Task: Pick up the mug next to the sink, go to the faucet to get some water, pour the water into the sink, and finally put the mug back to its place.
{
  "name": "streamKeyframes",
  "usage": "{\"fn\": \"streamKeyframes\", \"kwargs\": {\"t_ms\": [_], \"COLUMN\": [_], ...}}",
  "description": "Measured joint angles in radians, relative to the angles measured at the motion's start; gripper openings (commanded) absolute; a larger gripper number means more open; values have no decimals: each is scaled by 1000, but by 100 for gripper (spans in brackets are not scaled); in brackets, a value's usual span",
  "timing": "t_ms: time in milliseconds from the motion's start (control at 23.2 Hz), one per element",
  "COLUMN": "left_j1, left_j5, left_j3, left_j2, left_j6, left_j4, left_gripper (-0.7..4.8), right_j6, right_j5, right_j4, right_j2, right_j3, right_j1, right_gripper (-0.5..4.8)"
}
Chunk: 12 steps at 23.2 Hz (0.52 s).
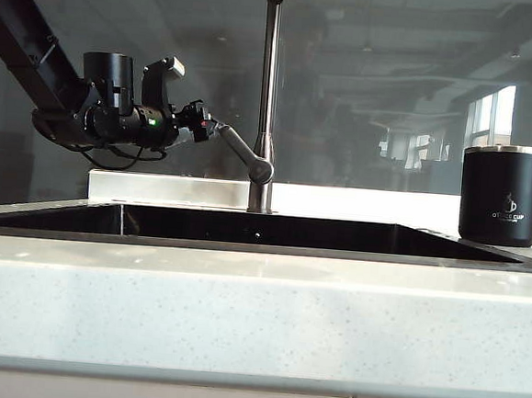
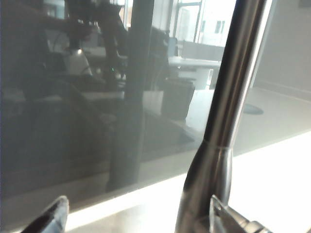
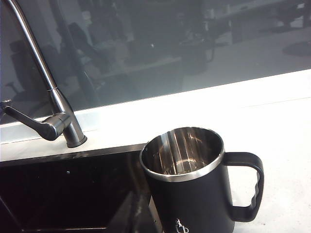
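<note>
Left gripper (image 1: 201, 120) sits at end of faucet (image 1: 268, 89) lever, jaws spread wide, one fingertip (image 2: 51, 219) either side of lever in wrist view, steel stem right in front of it. Can't tell if fingers actually touch lever.

Right gripper just visible at bottom of right wrist view, jaws together, nothing in them.

Mug (image 1: 500, 194) stands upright on white counter (image 1: 257, 309), well off from left gripper, past far end of sink (image 1: 245, 230). In right wrist view mug (image 3: 194, 184) is just beside sink edge, handle facing away from basin, inside looks empty.
</note>
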<state>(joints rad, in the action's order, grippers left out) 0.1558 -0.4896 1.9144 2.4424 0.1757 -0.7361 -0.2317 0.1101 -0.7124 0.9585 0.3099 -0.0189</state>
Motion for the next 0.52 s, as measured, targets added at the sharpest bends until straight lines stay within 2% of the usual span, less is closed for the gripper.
{"fn": "streamKeyframes", "kwargs": {"t_ms": [259, 431, 517], "left_j1": [0, 0, 0], "left_j5": [0, 0, 0], "left_j3": [0, 0, 0], "left_j2": [0, 0, 0], "left_j6": [0, 0, 0], "left_j4": [45, 60, 67], "left_gripper": [368, 368, 368], "right_j6": [2, 13, 23], "right_j5": [-1, -1, -27], "right_j4": [11, 106, 214], "right_j2": [-6, -80, -135], "right_j3": [0, 0, 0], "right_j1": [2, 6, 6], "right_gripper": [-7, -8, -8]}}
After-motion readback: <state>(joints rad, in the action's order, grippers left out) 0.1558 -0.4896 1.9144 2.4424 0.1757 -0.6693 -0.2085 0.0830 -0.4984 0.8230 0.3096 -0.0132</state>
